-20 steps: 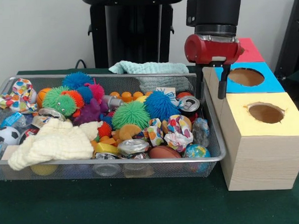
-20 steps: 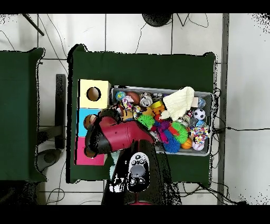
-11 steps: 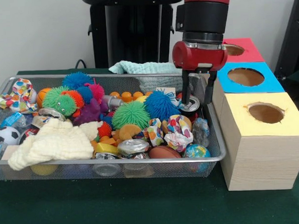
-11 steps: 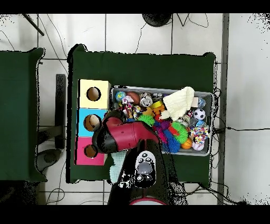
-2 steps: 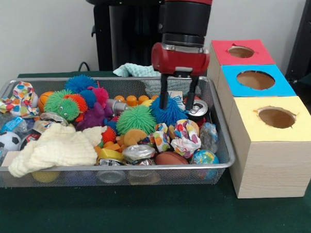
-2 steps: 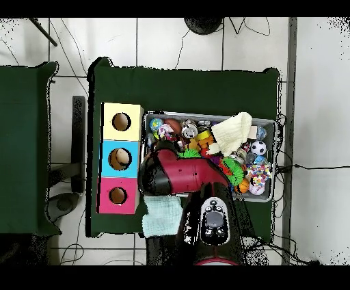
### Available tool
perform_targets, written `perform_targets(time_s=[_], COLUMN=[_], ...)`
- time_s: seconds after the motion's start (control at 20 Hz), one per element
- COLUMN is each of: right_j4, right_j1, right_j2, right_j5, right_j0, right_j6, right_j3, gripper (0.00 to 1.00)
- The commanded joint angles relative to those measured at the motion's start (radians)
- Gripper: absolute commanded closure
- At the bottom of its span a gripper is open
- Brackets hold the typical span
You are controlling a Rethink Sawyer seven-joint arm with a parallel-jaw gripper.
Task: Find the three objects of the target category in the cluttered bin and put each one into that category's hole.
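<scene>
My gripper (image 5: 177,106) hangs open and empty above the right end of the wire bin (image 5: 121,169), its fingers above a blue spiky ball (image 5: 168,112). A crushed can (image 5: 198,108) lies just right of it, and two more cans (image 5: 138,152) sit by the front wall. A green spiky ball (image 5: 136,119) lies to the left. Right of the bin stand a yellow-topped box (image 5: 300,128), a blue one (image 5: 283,87) and a red one (image 5: 261,55), each with a round hole. In the overhead view the red wrist (image 6: 167,174) hides the fingers.
The bin also holds a cream cloth (image 5: 58,146), a soccer ball (image 5: 6,141), more spiky balls (image 5: 64,104), patterned cloths (image 5: 185,138) and small sports balls (image 5: 171,158). A teal cloth (image 5: 153,70) lies behind the bin. The bin's right wall stands close to the boxes.
The gripper moved from beside the blue box's hole across the bin's right wall, ending over the blue spiky ball. It stayed open and empty.
</scene>
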Motion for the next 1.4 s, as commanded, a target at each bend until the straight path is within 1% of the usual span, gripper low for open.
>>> perform_targets(time_s=[0.05,0.2,0.35,0.45,0.7,1.05,1.2,1.4], right_j4=[-0.021,-0.026,-0.026,-0.021,-0.002,0.023,0.028,0.032], right_j1=[0.016,0.048,0.075,0.075,0.073,0.084,0.084,0.089], right_j2=[0.12,0.137,0.155,0.161,0.165,0.155,0.154,0.176], right_j5=[0.052,0.039,0.013,0.002,0.044,0.069,0.07,0.068], right_j0=[-0.074,-0.088,-0.096,-0.09,-0.063,-0.033,-0.03,-0.036], right_j6=[0.084,0.082,0.095,0.106,0.104,0.127,0.134,0.133], right_j3=[0.042,0.027,0.028,0.033,0.013,0.008,0.012,0.009], gripper=[0.0,0.0,0.0,0.0,0.0,0.0,0.0,0.0])
